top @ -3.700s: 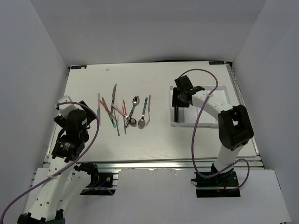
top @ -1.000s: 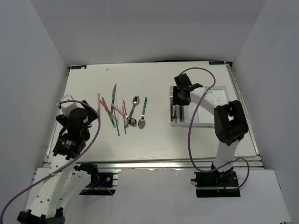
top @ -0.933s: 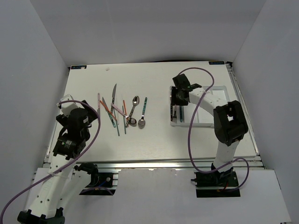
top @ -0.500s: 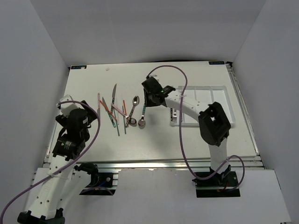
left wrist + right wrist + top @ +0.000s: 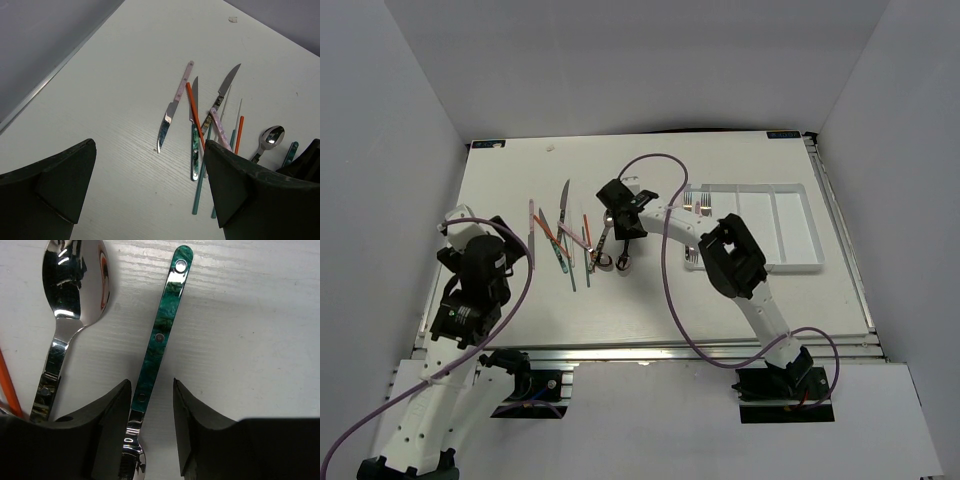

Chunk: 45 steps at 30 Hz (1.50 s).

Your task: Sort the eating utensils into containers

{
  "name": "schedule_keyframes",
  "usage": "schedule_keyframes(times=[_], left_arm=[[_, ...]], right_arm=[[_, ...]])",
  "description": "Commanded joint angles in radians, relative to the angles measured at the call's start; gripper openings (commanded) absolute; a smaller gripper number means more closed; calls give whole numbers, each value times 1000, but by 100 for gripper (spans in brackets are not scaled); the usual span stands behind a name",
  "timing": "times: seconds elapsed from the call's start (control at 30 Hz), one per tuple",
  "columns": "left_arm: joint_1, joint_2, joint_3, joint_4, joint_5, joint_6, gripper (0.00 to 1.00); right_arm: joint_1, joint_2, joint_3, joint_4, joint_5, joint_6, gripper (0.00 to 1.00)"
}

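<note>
Loose utensils [image 5: 575, 240] lie left of centre: knives, red and teal chopsticks, and three spoons. My right gripper [image 5: 625, 228] reaches across from the right and is low over the teal-handled spoon [image 5: 160, 335]. Its jaws [image 5: 152, 390] are open and straddle the handle near the neck. The spoon's bowl [image 5: 623, 263] shows below the gripper. A silver spoon [image 5: 70, 285] lies just to its left. The white tray [image 5: 790, 225] sits to the right, with forks [image 5: 697, 205] in its leftmost compartment. My left gripper [image 5: 490, 235] is open and empty, hovering left of the pile [image 5: 150, 150].
The left wrist view shows a pink-handled knife [image 5: 176, 97], a teal-handled knife [image 5: 194, 145], a dark-handled knife [image 5: 222, 95], an orange chopstick [image 5: 196, 117] and teal chopsticks [image 5: 200, 192]. White walls enclose the table on three sides. The right arm's purple cable arcs over the forearm.
My right gripper left the tray's left compartment, swung left across the table and came down over the teal-handled spoon. The left arm has barely moved.
</note>
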Motion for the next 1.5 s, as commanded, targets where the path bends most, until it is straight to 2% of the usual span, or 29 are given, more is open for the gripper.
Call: schedule_keyframes(times=[0.0, 0.13, 0.2, 0.3, 0.33, 0.37, 0.5, 0.63, 0.77, 0.9, 1.0, 1.17, 1.47], left_arm=[[-5, -10, -3, 13, 9, 8, 98], [-6, -19, -3, 11, 9, 5, 98], [-8, -20, -3, 11, 6, 5, 98], [-9, -25, -3, 9, 3, 5, 98], [-11, -25, -3, 9, 3, 5, 98], [-11, -26, -3, 9, 2, 4, 98], [-15, -31, -3, 8, 2, 4, 98], [-22, -31, -4, 8, -2, 2, 98], [-28, -36, -4, 6, -6, 1, 98], [-31, -37, -4, 6, -6, -1, 98], [-31, -31, -4, 8, -3, 1, 98], [-31, -17, -4, 6, -3, 1, 98], [-31, 3, -4, 6, -2, 2, 98]], right_arm=[[3, 26, 62, -36, 51, 26, 44], [1, 43, 50, -77, 72, 42, 31], [-3, 20, -12, -56, 45, 46, 25], [-16, -5, -74, -5, -12, 46, 12], [-19, -9, -79, -3, -21, 42, 2], [-19, -15, -80, -3, -29, 36, 0], [-34, -104, -108, 46, -150, -21, 0], [-63, -259, -190, 93, -150, -75, 0], [-169, -411, -285, 93, -118, -139, 0], [-296, -483, -388, 113, -138, -256, 0], [-387, -506, -434, 148, -166, -323, 0], [-491, -467, -419, 125, -192, -399, 0], [-556, -405, -439, 127, -229, -442, 1]])
